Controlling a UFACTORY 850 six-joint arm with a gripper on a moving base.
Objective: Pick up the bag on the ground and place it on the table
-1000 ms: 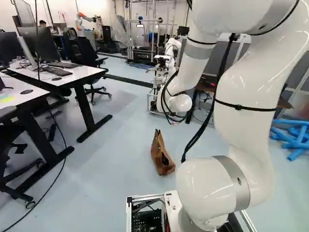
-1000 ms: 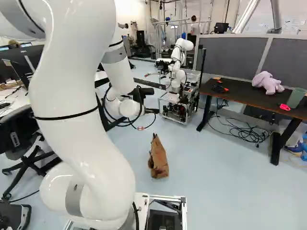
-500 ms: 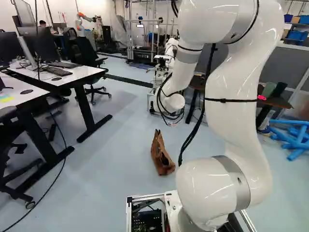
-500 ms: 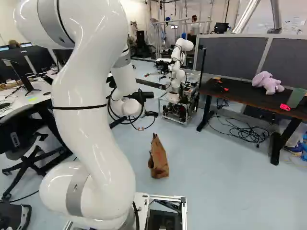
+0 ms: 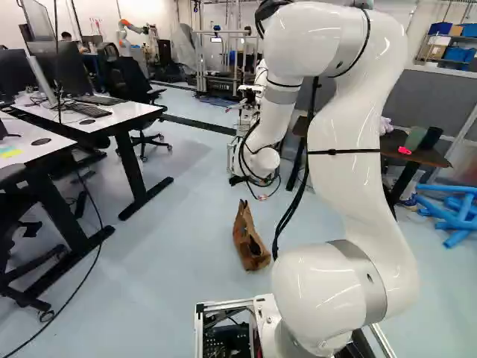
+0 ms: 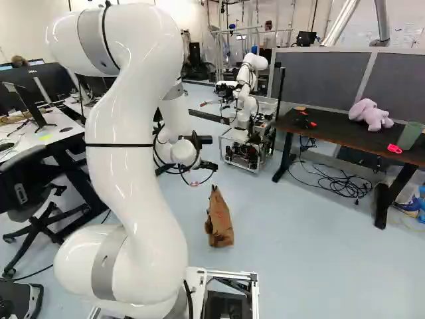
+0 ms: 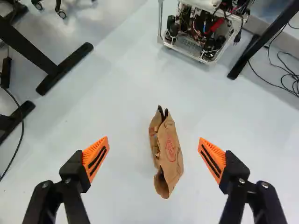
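Note:
My gripper (image 6: 208, 165) shows as dark parts below the arm's wrist in the right base view, its fingertips hard to make out there. Seen from the wrist, the gripper (image 7: 154, 145) stands open, orange pads wide apart. Beyond and below them the crumpled brown paper bag (image 7: 169, 149) is on the floor, untouched, with a red print on its side. The same bag (image 5: 250, 237) appears left of the arm in the left base view. Two tables are in sight: a dark one (image 6: 332, 134) at the right of the right base view, and a white one (image 5: 123, 113) at the left of the left base view.
Another robot (image 6: 247, 143) on a wheeled frame stands beyond the bag, near the dark table. That table bears a purple plush toy (image 6: 372, 114) and a green cup (image 6: 410, 135). Cables (image 6: 342, 183) lie beneath it. An office chair (image 6: 33, 193) stands by the white table. Blue tubes (image 5: 447, 212) lie right of the arm.
The arm's elbow has swung left in the left base view and right in the right base view. Its wrist has shifted slightly, remaining above the floor. Bag and base have stayed put.

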